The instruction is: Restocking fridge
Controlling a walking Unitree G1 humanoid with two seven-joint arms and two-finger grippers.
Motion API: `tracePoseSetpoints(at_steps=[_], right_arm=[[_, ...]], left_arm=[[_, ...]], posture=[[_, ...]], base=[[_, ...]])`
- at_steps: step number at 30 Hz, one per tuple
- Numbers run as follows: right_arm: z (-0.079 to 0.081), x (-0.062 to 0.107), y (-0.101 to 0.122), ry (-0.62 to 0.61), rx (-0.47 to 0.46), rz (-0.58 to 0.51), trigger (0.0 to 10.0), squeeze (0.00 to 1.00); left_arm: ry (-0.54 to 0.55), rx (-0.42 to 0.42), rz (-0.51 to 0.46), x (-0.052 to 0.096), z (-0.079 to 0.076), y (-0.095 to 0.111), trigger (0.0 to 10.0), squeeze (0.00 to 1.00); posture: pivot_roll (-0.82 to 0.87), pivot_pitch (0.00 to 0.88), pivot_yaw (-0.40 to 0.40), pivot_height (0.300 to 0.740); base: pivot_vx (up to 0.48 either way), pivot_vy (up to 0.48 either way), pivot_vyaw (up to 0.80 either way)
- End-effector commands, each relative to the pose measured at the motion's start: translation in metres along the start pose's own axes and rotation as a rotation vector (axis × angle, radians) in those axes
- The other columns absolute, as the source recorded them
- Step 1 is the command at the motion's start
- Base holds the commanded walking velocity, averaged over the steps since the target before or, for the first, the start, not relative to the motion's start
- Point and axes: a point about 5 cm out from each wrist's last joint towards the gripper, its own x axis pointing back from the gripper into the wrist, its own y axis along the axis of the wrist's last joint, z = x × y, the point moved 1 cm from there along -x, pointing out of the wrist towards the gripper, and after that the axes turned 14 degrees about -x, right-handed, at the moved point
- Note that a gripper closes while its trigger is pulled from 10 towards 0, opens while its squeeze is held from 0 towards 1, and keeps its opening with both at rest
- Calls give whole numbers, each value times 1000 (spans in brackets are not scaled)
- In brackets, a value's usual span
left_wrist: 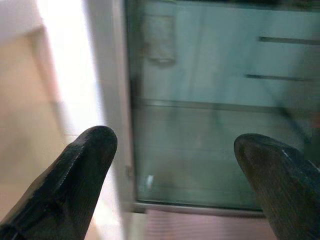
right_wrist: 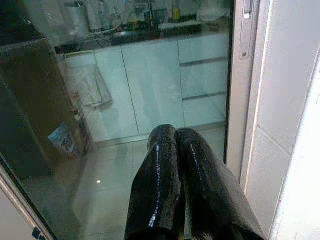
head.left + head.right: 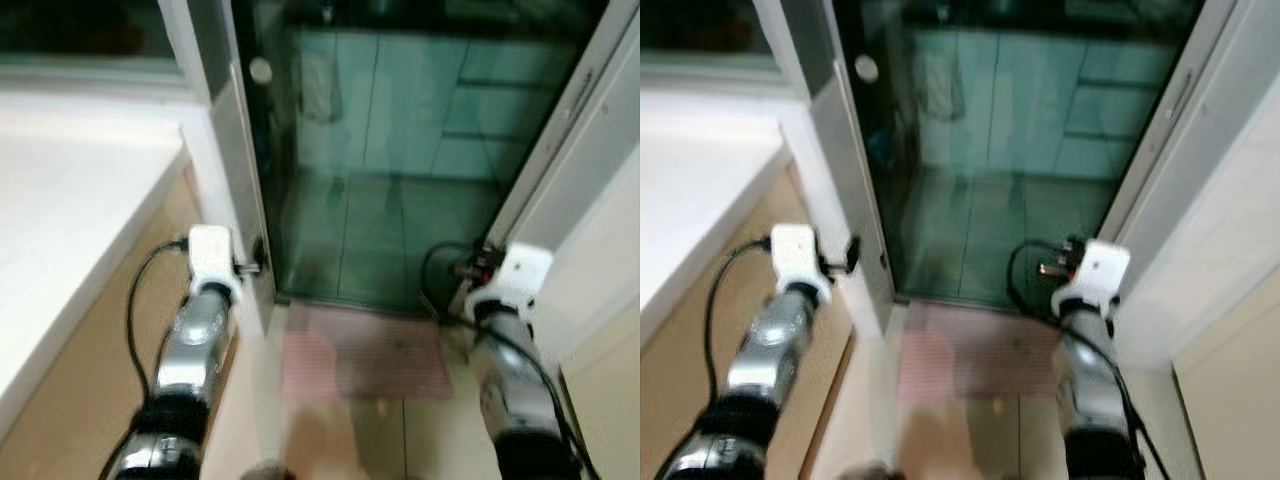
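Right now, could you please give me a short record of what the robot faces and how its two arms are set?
ahead: glass door in a pale frame, kitchen cabinets seen through it
floor: reddish mat at the threshold
robot's left: white counter
left gripper: jaws wide apart, holding nothing, pointed at the door frame's edge
right gripper: jaws pressed together, holding nothing, pointed at the glass
fridge: cannot tell from these views
image: head views blurred

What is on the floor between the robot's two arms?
A pinkish striped mat lies on the floor between the left arm and right arm, just before the glass door. Both eye views show it, blurred.
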Motion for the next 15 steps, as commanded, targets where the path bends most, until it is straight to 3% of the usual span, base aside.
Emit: tracePoseSetpoints(at_steps=[1, 6, 15], right_arm=[[3, -4, -1, 17, 31, 15, 10000, 0], [2, -6, -3, 17, 39, 31, 10000, 0], [3, -8, -4, 19, 46, 33, 10000, 0]], left_arm=[[-2, -16, -22, -1, -2, 7, 10000, 0], [26, 18, -10, -3, 1, 6, 10000, 0], [29, -19, 4, -4, 4, 4, 10000, 0]], posture=[[-61, 0, -2, 740], [-59, 0, -7, 740], [-60, 0, -6, 740]], base=[[0, 0, 0], [0, 0, 0], [0, 0, 0]])
